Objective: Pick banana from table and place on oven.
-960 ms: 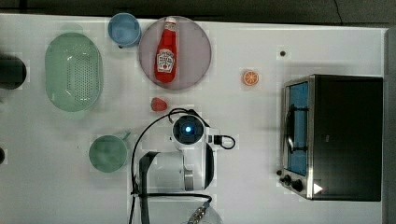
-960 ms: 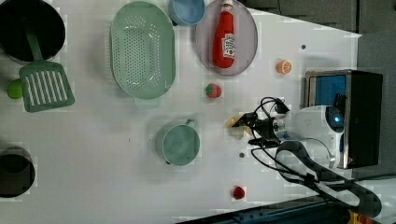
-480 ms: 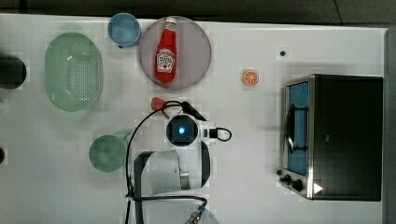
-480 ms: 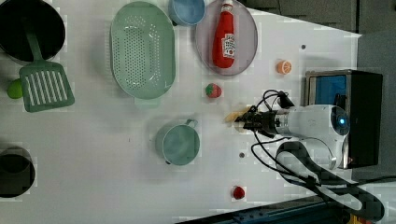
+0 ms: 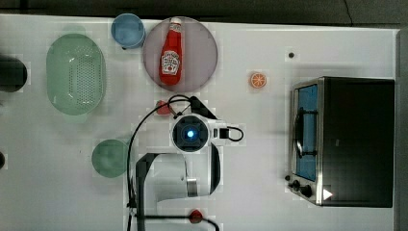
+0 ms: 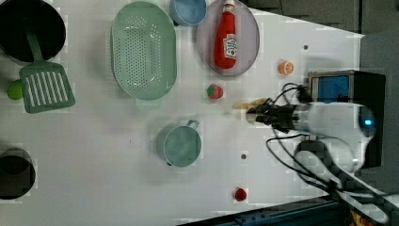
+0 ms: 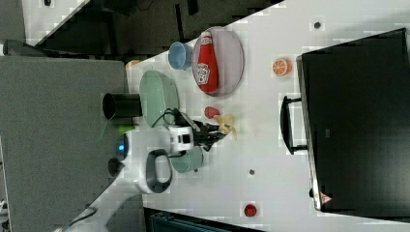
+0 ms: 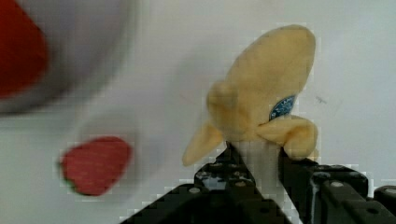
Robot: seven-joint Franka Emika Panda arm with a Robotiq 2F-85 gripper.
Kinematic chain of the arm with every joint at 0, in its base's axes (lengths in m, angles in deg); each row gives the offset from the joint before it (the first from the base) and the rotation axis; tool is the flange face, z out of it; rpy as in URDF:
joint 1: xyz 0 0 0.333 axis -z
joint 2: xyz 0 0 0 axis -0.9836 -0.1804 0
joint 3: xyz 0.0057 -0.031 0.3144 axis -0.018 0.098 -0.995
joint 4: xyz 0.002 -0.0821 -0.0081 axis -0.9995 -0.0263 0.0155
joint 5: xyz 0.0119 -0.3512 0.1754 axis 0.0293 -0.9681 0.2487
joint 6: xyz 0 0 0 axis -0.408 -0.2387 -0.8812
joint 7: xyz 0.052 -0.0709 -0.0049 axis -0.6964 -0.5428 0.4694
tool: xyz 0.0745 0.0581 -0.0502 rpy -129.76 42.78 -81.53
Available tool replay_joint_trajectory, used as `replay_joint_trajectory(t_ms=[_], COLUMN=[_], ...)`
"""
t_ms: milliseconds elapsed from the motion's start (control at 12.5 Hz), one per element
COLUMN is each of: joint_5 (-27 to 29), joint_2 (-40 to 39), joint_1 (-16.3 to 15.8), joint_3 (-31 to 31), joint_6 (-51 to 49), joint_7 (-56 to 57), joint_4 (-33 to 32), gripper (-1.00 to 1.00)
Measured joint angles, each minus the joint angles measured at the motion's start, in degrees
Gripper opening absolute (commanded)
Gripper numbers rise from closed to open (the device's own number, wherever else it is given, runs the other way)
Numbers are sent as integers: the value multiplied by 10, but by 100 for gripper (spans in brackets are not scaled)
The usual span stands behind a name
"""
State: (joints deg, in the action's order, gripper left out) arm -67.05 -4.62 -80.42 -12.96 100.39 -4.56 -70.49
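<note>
Firmly clamped in the gripper (image 8: 257, 161), jaws closed on its lower end: banana (image 8: 264, 102), lifted above the table (image 6: 117, 188). Just beside, strawberry (image 6: 215, 91). Well apart, at the left view's right, oven (image 6: 346, 84).

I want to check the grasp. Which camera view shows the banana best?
The wrist view: the banana is large and near, its lower end between the pincer fingers. The left view and the right view show it small at the pincer tip. In the top view the arm covers it.
</note>
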Motion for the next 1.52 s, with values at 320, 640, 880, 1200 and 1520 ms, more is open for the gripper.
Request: replay_joint_trajectory(t_ms=[320, 640, 880, 1200, 1520], joint_5=[-5, 2, -2, -19, -18], joint_2=[181, 263, 265, 246, 159], joint_1=[-1, -9, -6, -4, 14], joint_3=[12, 44, 85, 200, 323], joint_6=[-208, -401, -458, -475, -425], joint_7=[0, 0, 22, 120, 267], joint_4=[37, 181, 254, 270, 248], gripper=[-51, -51, -51, -51, -51])
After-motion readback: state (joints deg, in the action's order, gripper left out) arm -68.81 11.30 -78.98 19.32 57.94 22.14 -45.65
